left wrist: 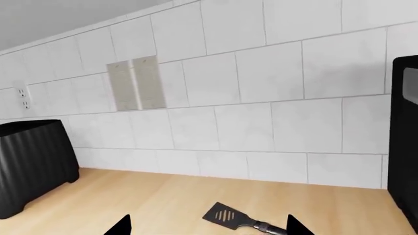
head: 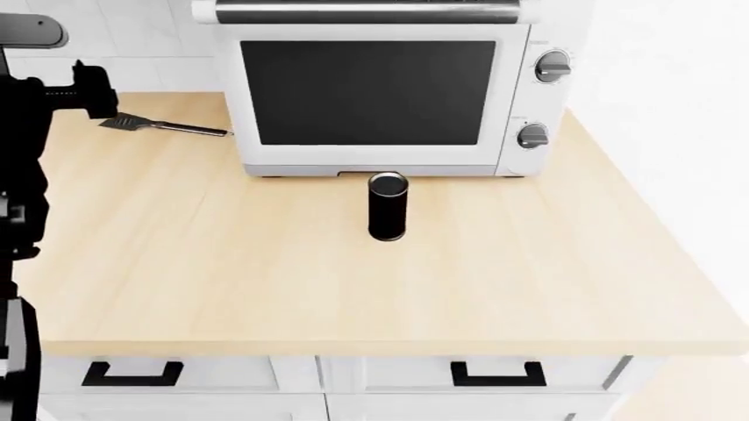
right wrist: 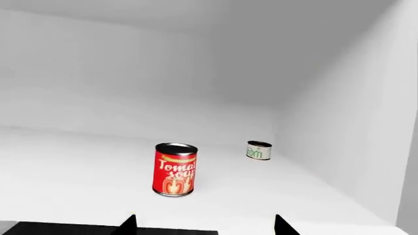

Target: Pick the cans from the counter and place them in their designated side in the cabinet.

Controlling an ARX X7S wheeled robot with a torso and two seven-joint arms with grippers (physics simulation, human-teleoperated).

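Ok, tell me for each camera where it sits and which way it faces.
Head view: above, looking down on the counter, dark can, oven; left arm at its edge.
Left wrist view: low over the counter, facing the tiled wall; fingertips show.
Right wrist view: inside a white cabinet, facing the red can; fingertips show.
Shared: spatula, head and left wrist.

The left arm (head: 24, 175) rises as a dark column along the head view's left edge. The left gripper (left wrist: 207, 226) has its fingertips spread wide with nothing between. The right gripper (right wrist: 202, 224) is likewise spread and empty.
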